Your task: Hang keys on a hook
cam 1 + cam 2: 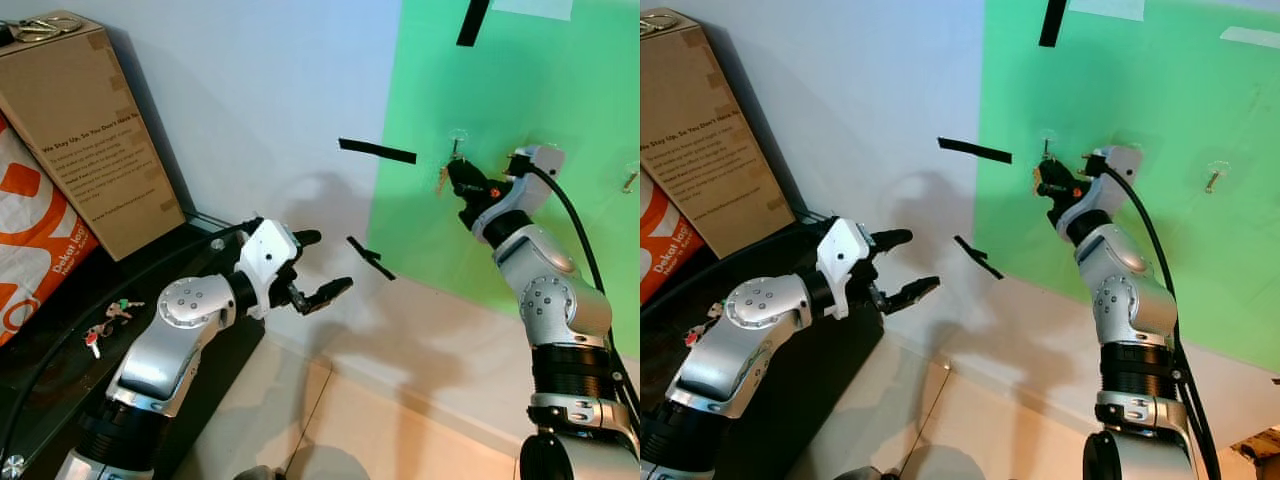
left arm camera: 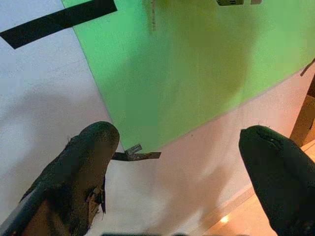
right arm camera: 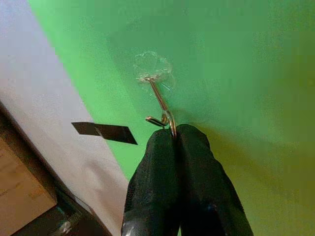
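Keys pinched in right hand at hook, three hooks total

Cardboard box — "We Stay Up. So You Don't Have To."

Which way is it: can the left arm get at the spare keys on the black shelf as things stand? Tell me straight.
Probably yes. The left gripper is open and holds nothing, and the spare keys lie uncovered on the black shelf beside that arm. It points at the wall now, so it would have to swing back.
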`<state>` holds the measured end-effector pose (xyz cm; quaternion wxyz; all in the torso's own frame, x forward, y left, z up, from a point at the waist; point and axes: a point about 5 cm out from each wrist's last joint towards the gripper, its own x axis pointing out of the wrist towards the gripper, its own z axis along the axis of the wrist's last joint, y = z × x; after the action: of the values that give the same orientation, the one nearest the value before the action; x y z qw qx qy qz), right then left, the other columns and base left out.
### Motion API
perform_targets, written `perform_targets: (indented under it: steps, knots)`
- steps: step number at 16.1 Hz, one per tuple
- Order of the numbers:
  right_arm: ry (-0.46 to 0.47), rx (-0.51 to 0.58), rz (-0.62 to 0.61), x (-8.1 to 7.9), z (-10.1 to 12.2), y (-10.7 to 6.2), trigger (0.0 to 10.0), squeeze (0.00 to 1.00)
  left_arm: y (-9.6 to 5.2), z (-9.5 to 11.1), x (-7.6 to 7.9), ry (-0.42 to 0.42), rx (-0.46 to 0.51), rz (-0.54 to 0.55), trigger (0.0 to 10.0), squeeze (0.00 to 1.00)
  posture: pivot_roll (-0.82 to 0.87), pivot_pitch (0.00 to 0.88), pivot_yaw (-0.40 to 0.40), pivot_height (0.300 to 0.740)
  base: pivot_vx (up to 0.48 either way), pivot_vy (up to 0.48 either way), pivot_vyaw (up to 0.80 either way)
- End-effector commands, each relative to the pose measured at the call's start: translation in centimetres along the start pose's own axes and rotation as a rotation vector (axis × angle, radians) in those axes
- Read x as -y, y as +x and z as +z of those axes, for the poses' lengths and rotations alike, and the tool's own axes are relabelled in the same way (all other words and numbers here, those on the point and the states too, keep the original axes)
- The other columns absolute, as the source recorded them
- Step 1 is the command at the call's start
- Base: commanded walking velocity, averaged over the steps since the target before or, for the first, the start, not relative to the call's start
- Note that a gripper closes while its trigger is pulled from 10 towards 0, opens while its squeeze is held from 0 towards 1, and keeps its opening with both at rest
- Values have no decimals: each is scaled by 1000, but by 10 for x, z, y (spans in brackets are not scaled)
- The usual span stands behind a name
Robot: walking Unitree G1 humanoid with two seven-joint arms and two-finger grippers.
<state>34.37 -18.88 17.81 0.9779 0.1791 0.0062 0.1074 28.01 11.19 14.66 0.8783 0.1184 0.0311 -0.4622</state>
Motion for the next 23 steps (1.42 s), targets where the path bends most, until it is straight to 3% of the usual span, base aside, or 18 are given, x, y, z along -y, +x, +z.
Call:
perform_targets:
  steps: [1,8,13,17,18,20,23]
  knots:
    - [16,-30,-37,5,-3,1,10000,0,1,2,0,9,8,-8,10000,0,-78,0,39,740,0,0,0]
    - [34,-71,-34,6,-12,1,10000,0,2,3,1,10,16,-14,10000,0,-77,0,35,740,0,0,0]
    - [122,-88,0,3,-16,1,10000,0,2,8,0,5,43,-5,10000,0,-76,0,34,740,0,0,0]
    - [124,-87,-6,3,-19,0,10000,0,2,8,0,4,50,0,10000,0,-75,0,34,740,0,0,0]
    - [125,-83,-9,4,-19,0,10000,188,2,9,-1,3,54,2,10000,0,-76,0,35,740,0,0,0]
    - [126,-75,-15,5,-17,-1,10000,1000,2,11,-1,-1,63,2,10000,0,-78,0,39,740,0,0,0]
    - [132,-57,-19,5,-16,-2,10000,1000,2,11,-2,-2,64,1,10000,0,-78,0,42,740,0,0,0]
